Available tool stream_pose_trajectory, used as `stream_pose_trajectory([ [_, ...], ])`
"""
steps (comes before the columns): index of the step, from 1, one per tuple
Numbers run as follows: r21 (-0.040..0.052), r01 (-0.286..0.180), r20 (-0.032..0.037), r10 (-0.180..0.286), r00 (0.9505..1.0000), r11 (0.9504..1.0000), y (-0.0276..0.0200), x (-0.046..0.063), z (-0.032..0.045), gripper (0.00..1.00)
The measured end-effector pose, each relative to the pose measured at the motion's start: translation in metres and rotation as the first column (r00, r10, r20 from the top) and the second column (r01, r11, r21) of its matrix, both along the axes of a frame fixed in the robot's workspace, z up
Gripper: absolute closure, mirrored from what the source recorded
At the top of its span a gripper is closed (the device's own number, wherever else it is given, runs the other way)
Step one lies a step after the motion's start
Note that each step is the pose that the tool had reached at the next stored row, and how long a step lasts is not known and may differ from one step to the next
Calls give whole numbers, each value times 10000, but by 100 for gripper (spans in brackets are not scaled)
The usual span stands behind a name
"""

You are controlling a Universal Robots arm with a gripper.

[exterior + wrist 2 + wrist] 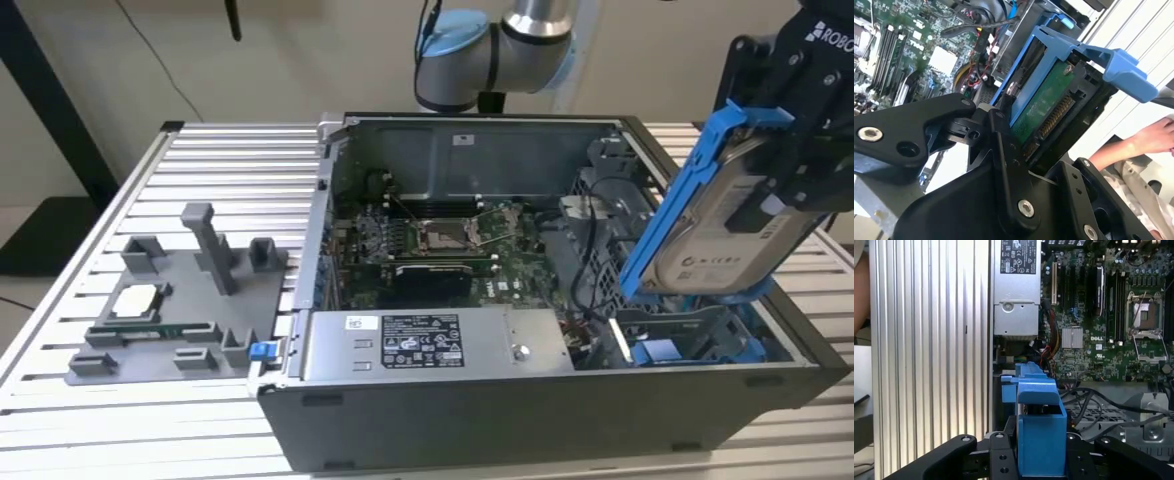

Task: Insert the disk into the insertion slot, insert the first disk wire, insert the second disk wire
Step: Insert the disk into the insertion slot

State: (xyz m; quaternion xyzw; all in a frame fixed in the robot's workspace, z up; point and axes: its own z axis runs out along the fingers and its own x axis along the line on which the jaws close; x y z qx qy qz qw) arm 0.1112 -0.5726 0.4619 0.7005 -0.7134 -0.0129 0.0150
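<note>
Jaws clamped on the disk [721,225], held tilted on edge just above the insertion slot [687,340], inside the open computer case [534,420] toward the exterior view's right; not yet seated.

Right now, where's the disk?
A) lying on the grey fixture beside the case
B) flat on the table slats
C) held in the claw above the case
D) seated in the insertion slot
C: in the exterior view the claw is clamped on the disk, which hangs tilted in the air over the insertion slot, not yet in it.
</note>
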Motion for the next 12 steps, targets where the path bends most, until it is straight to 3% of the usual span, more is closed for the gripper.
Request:
stream_pose_trajectory([
  [12, 2, 0, 1, 0, 10000, 10000, 0, 28, -115, 100],
])
